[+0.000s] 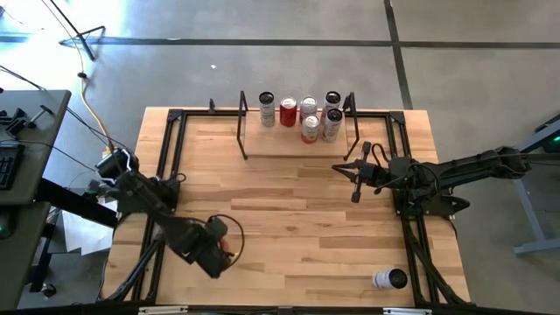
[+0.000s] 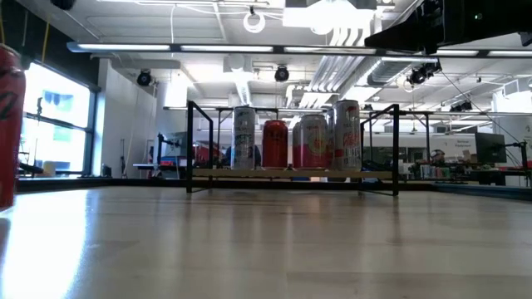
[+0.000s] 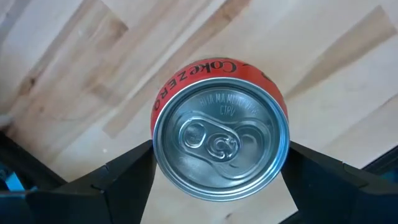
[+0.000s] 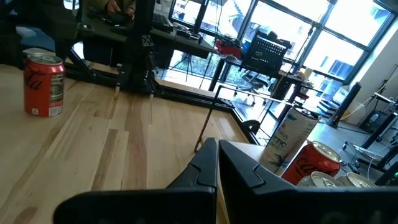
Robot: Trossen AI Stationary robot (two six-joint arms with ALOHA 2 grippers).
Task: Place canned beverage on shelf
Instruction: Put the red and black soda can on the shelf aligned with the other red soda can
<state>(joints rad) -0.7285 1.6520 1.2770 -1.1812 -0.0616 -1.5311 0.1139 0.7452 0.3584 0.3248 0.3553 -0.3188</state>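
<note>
Eight cans counted: six standing on the shelf (image 1: 254,153), one red can (image 3: 221,143) in the pincer, and one pale can (image 1: 389,279) on its side by the near right corner of the table (image 1: 289,219). Two arms, two grippers.

Shelf at the far middle of the table, between its two black end frames. Six shelf cans (image 1: 308,118) spread from near its left end to its right end, in roughly two rows. Some bare board at the left end and along the near edge.

Red can upright on the tabletop at near left, well apart from the shelf. Broad bare wood between the two, with nothing standing there. Black rails along the left and right sides of the table; fallen pale can just inside the right rail.

Left gripper (image 1: 229,243) reaching in from the left edge, elbow bent, wrist turned straight down over the red can. Fingers (image 3: 124,171) set wide, one against each side, clasping it below the rim.

Right gripper (image 1: 355,192) stretched in from the right and held level, just near of the shelf's right end. Fingers pressed together, holding nothing.
</note>
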